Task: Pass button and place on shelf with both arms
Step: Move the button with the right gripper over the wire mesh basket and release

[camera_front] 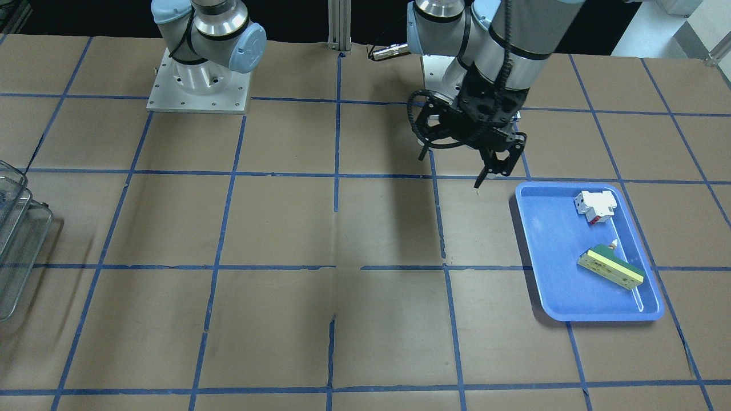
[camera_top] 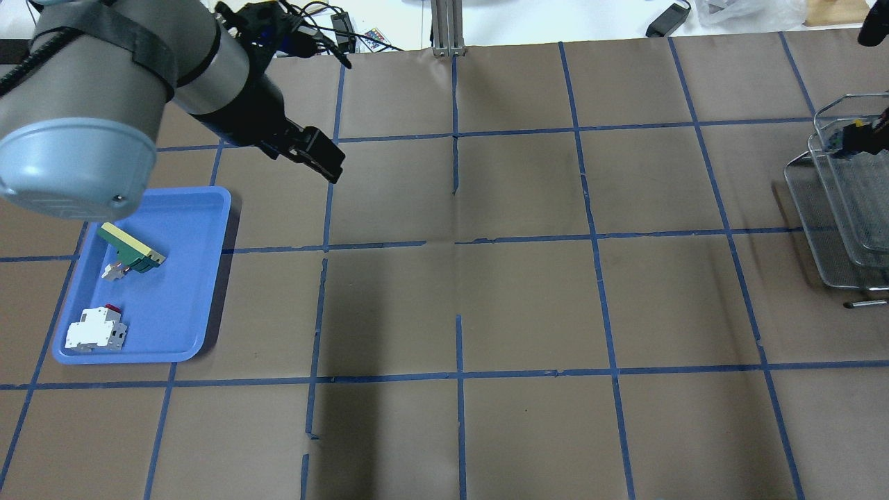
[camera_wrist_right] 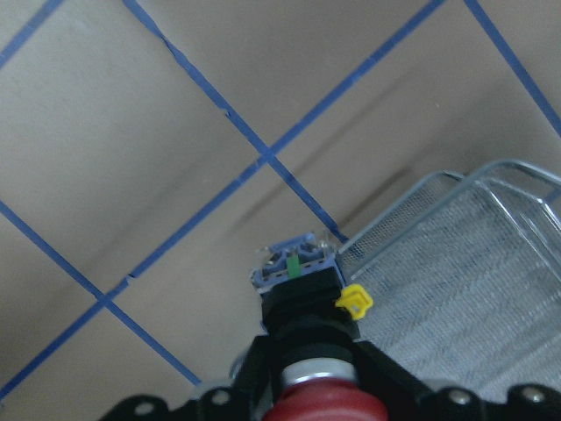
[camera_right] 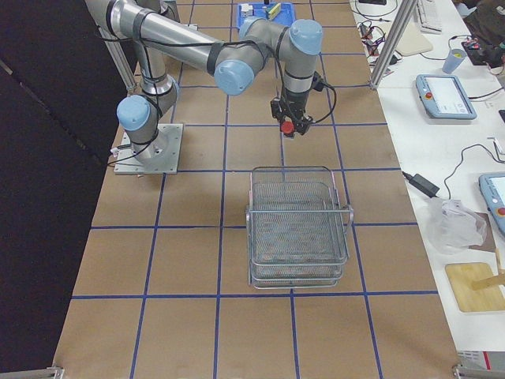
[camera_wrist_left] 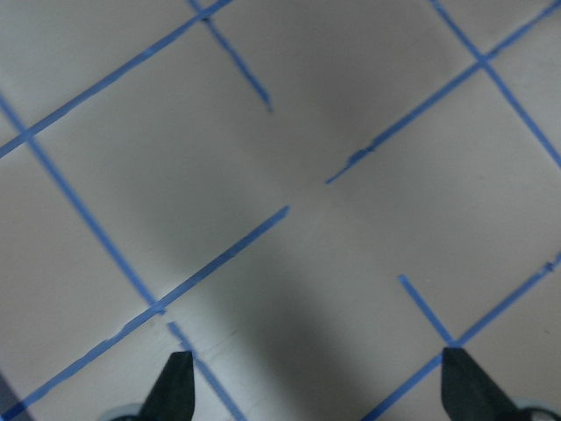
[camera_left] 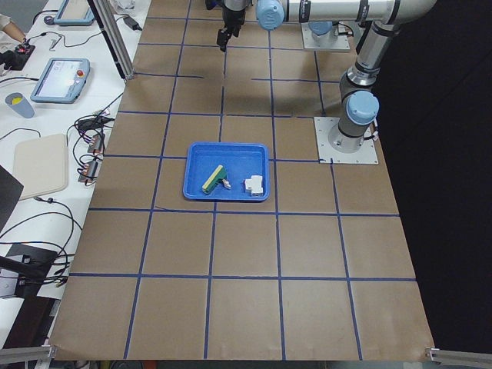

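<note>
My right gripper point(camera_wrist_right: 307, 390) is shut on the button point(camera_wrist_right: 302, 298), which has a red head, a black body and green and yellow marks. It holds the button in the air just off the end of the wire mesh shelf point(camera_wrist_right: 465, 263) that faces the table's middle. The exterior right view shows the button point(camera_right: 289, 127) a little short of the shelf point(camera_right: 298, 229). The overhead view shows it point(camera_top: 849, 136) at the shelf's point(camera_top: 844, 215) corner. My left gripper point(camera_wrist_left: 316, 386) is open and empty over bare table, also seen in the front-facing view point(camera_front: 485, 165) and the overhead view point(camera_top: 323, 160).
A blue tray point(camera_front: 548, 251) lies near my left gripper and holds a white-and-red switch point(camera_front: 595, 205) and a green-and-cream block point(camera_front: 610, 266). The table is brown with blue tape lines. Both arm bases point(camera_front: 200, 85) stand at the robot's edge.
</note>
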Controlling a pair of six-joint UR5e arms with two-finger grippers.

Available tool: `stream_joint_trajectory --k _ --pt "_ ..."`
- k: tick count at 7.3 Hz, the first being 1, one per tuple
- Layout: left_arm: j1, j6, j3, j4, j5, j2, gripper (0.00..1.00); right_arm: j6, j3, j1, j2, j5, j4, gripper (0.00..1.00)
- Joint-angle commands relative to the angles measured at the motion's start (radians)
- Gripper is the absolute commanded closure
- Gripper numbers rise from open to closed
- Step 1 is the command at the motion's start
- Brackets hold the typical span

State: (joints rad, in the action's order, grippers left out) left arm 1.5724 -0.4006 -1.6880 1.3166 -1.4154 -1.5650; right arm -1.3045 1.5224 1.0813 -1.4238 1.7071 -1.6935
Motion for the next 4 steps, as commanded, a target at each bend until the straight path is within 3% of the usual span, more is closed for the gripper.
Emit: stream_joint_trajectory --k 1,3,4 --pt "-0.119 0.096 -0.03 0.059 -0.023 0.011 0.0 0.06 0.001 -0.011 0.089 0.129 -0.09 1.0" --pt "-0.121 0.202 -0.053 0.085 -0.132 0.028 0.0 0.042 -0.002 -0.029 0.123 0.149 -0.104 1.0" --pt "-0.12 0.235 -0.032 0.099 -0.132 0.049 0.0 0.041 -0.002 -0.029 0.126 0.172 -0.1 1.0"
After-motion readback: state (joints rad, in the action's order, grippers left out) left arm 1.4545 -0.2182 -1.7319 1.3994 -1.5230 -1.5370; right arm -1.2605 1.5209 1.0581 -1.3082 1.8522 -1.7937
